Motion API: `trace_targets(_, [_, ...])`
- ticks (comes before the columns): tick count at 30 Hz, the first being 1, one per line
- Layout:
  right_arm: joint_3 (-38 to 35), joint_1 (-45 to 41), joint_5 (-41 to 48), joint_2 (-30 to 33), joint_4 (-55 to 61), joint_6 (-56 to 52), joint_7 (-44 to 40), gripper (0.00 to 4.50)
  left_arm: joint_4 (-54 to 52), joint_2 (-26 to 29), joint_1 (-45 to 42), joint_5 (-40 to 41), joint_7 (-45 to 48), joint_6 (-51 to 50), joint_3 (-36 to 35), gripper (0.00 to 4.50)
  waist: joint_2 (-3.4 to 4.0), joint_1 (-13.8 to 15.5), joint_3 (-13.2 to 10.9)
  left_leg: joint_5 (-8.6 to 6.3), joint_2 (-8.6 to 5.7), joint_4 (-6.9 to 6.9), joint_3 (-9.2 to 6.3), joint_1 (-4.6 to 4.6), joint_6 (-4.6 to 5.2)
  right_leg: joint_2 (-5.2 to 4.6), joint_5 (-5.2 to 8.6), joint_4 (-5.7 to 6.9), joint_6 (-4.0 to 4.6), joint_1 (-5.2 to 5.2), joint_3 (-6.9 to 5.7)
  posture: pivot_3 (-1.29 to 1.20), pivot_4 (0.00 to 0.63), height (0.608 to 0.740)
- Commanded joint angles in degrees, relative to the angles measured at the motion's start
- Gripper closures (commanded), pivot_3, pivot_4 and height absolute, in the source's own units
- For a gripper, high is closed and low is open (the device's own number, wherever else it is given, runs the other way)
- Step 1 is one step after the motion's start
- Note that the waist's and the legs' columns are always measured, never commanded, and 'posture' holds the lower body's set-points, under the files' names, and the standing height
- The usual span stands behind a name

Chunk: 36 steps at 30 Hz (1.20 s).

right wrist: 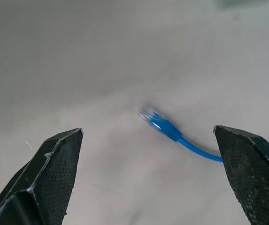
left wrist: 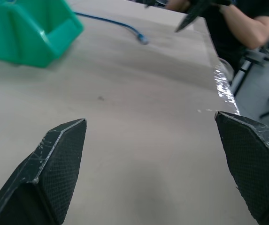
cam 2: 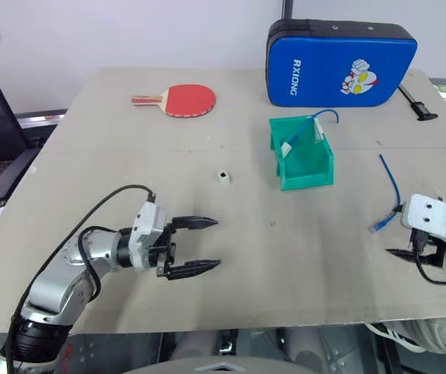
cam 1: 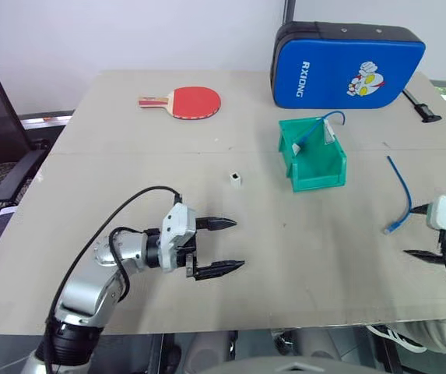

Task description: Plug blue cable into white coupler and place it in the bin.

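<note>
A loose blue cable (cam 1: 401,195) lies on the table (cam 1: 207,265) at the robot's right, its long axis running from the far side toward the near edge, with the near plug (right wrist: 155,123) just ahead of the right gripper (cam 1: 429,234). That gripper is spread wide and holds nothing. The white coupler (cam 1: 236,178) sits apart at mid-table, between the cable and the left gripper (cam 1: 221,247), which is also fully spread, empty and pointing across toward the right. The right arm is plainly nearer the cable — the left nearer the coupler. The green bin (cam 1: 314,156) stands beyond, already holding another blue cable. The right wrist view shows the plug lying between its 2 fingers' lines; the left wrist view catches a person's arm (left wrist: 247,23) past the table edge.
</note>
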State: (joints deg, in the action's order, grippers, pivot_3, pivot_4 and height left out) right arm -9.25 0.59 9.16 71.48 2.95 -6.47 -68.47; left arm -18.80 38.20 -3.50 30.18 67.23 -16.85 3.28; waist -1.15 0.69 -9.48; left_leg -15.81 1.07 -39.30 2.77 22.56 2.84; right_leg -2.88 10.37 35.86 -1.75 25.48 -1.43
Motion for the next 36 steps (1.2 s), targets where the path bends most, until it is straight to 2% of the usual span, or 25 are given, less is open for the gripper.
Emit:
trace_targets(1, [8.8,-10.7,-7.2,0.1,-12.1,11.7,-5.6,0.08,-1.6,0.4,-0.5,-0.4,0.4,1.0,0.3,0.00,-0.02,0.0,0.0,0.00,-0.02,0.01,0.01,0.00,0.00,0.00,0.00,0.00,0.00,0.01,0.02,0.00,0.150,0.731])
trace_targets(5, [18.2,-25.3,-13.8,-3.9,-25.7,18.9,-10.6,0.08,-4.0,0.3,-0.3,0.2,-1.4,-0.5,0.0,0.00,0.00,-0.3,0.0,0.00,0.02,-0.01,0.12,-0.02,0.00,0.02,-0.01,-0.01,0.00,0.03,0.14,0.00,0.150,0.731])
trace_targets(10, [26.5,-38.9,-20.5,-11.1,-41.6,27.1,-14.0,0.08,-5.7,0.2,0.9,0.3,-3.2,-1.3,-0.2,0.00,0.03,-0.4,0.0,0.00,0.05,-0.01,0.13,-0.03,0.00,0.02,-0.14,0.01,0.19,0.03,0.15,0.00,0.150,0.731])
trace_targets(14, [30.7,-44.8,-25.3,-15.2,-50.8,32.4,-14.4,1.78,-6.5,0.3,1.7,0.3,-4.1,-1.4,-0.6,0.00,-0.37,-1.3,0.0,0.00,0.12,-0.01,0.14,-0.15,0.00,0.03,-0.17,0.01,0.24,-0.07,0.16,0.00,0.150,0.731])
trace_targets(15, [31.2,-45.7,-25.6,-16.1,-52.4,33.0,-14.4,2.38,-6.7,0.3,1.8,0.3,-4.7,-1.6,-0.9,0.00,-0.51,-1.5,0.0,0.00,0.13,-0.01,0.15,-0.37,0.00,0.02,-0.18,-0.01,0.26,-0.29,0.17,0.00,0.150,0.731])
trace_targets(16, [31.5,-46.3,-26.1,-16.6,-53.8,33.9,-14.2,2.77,-7.2,0.3,2.0,0.2,-5.4,-1.9,-1.0,0.00,-0.67,-1.7,0.0,0.00,0.13,-0.01,0.18,-0.61,0.00,0.01,-0.16,-0.04,0.24,-0.51,0.19,0.00,0.150,0.731])
trace_targets(17, [31.1,-46.4,-25.2,-17.0,-53.7,33.5,-15.0,2.96,-8.2,0.3,2.5,0.1,-6.4,-2.3,-1.2,0.00,-0.72,-1.8,0.0,-0.01,0.15,-0.01,0.20,-0.88,0.00,-0.01,-0.07,-0.07,0.10,-0.78,0.21,0.00,0.150,0.731])
trace_targets(18, [30.4,-46.2,-23.9,-17.3,-52.9,32.5,-16.0,3.53,-9.1,0.2,3.0,0.1,-7.3,-2.7,-1.4,0.00,-0.93,-1.9,0.1,-0.01,0.15,-0.01,0.21,-0.93,0.00,-0.02,-0.07,-0.07,0.10,-0.83,0.22,0.00,0.150,0.731])
trace_targets(21, [28.0,-45.8,-19.9,-18.8,-48.8,26.7,-18.4,4.35,-10.3,-0.2,4.3,-0.9,-9.4,-2.9,-1.2,0.00,-0.98,-1.9,0.1,0.00,0.15,-0.05,0.35,-1.10,0.00,-0.17,-0.11,-0.06,0.14,-0.92,0.37,0.00,0.150,0.731])
trace_targets(22, [27.7,-45.6,-19.3,-18.9,-47.6,25.5,-18.7,4.45,-10.5,-0.2,4.6,-1.0,-9.8,-2.8,-1.2,0.00,-0.98,-1.9,0.1,0.00,0.16,-0.05,0.41,-1.18,0.00,-0.23,-0.15,-0.05,0.20,-0.94,0.46,0.00,0.150,0.731])
trace_targets(24, [26.9,-44.0,-16.9,-20.2,-34.0,12.7,-20.1,4.45,-8.6,-0.7,4.5,-3.5,-10.8,-0.9,-0.2,0.00,-0.92,-2.0,0.1,0.00,0.23,0.02,0.60,-1.45,0.00,-0.23,-0.23,0.06,0.31,-0.97,0.68,0.00,0.150,0.731])
trace_targets(26, [27.5,-43.1,-14.8,-23.4,-19.5,-2.0,-20.4,4.45,-6.3,-0.9,3.3,-5.1,-10.7,-0.2,1.2,0.00,-0.73,-2.0,0.1,0.00,0.27,0.17,0.63,-1.55,0.00,-0.16,-0.28,0.14,0.37,-0.93,0.69,0.00,0.150,0.731])
trace_targets(29, [31.2,-43.2,-16.5,-29.1,-7.6,-14.6,-17.9,4.45,-2.7,-0.3,0.3,-9.0,-11.6,-0.7,3.4,0.00,-0.64,-1.5,0.0,-0.01,0.49,0.34,0.51,-1.38,-0.02,0.29,-0.30,0.40,0.45,-0.54,0.63,0.00,0.150,0.731])
trace_targets(32, [35.8,-44.8,-20.2,-34.8,-6.5,-18.2,-13.6,4.45,1.3,-0.2,-3.0,-9.4,-9.4,-0.2,4.5,0.00,-0.60,-0.5,0.0,0.00,0.52,0.37,0.21,-0.99,-0.03,0.47,-0.24,0.54,0.88,-0.23,0.40,0.00,0.150,0.731])
trace_targets(33, [37.3,-45.5,-21.8,-36.6,-8.1,-16.9,-11.4,4.45,3.1,-0.1,-4.0,-10.1,-8.8,0.4,4.9,0.00,-0.59,-0.3,0.0,0.03,0.49,0.31,0.17,-0.59,-0.09,0.47,-0.27,0.59,0.92,0.11,0.24,0.00,0.150,0.731])
trace_targets(35, [39.3,-46.5,-23.3,-38.7,-11.0,-15.3,-9.5,4.45,5.6,-0.2,-5.3,-11.3,-7.6,2.2,5.5,0.00,-0.56,0.0,0.0,0.08,0.44,0.25,0.15,-0.47,-0.17,0.43,-0.27,0.59,0.92,0.21,0.20,0.00,0.150,0.731])
trace_targets(36, [39.7,-46.6,-23.5,-39.4,-12.3,-14.6,-8.9,4.16,6.6,-0.5,-5.9,-11.5,-7.3,2.6,5.7,0.00,-0.57,0.0,0.0,0.08,0.34,0.19,0.18,-0.44,-0.17,0.42,-0.26,0.56,0.92,0.20,0.20,0.00,0.150,0.731])
